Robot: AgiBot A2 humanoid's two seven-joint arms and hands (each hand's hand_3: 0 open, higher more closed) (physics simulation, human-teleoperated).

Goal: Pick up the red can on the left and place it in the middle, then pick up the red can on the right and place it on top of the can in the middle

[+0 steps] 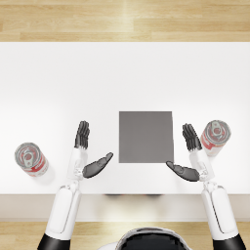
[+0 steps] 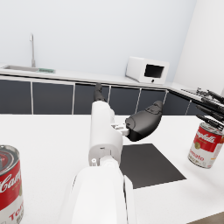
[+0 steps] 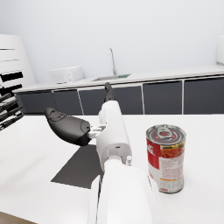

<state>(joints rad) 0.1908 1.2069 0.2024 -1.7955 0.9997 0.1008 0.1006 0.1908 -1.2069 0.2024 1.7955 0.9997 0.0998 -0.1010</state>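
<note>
Left fingers: You see the fingers (image 1: 82,133) of the left hand (image 1: 89,152) stretched straight ahead over the white table (image 1: 58,83), the thumb swung wide toward the centre; they hold nothing.
Right fingers: Your right hand (image 1: 189,156) mirrors it, fingers (image 1: 191,136) extended forward and thumb splayed inward toward the mat, also holding nothing.
Left hand position: It hovers just beside the left edge of the dark grey mat (image 1: 146,136), without touching any can.
Right hand position: It sits between the mat's right edge and the right can, its fingers just beside that can; from overhead you cannot tell whether they touch it.
Left red can: The left red can (image 1: 31,159) stands upright near the table's front edge, well apart from your left hand, out to its left; the left wrist camera catches it (image 2: 8,183) beside the white forearm.
Right red can: The right red can (image 1: 215,136) stands upright just outside your right hand; in the right wrist camera it (image 3: 166,158) stands beside the forearm, silver pull-tab lid up.
Middle: The square mat lies flat at the table's centre, between your two hands.
Background: A kitchen counter (image 2: 65,75) carries a sink tap (image 2: 32,49) and a white microwave (image 2: 147,70) above dark cabinet fronts.
</note>
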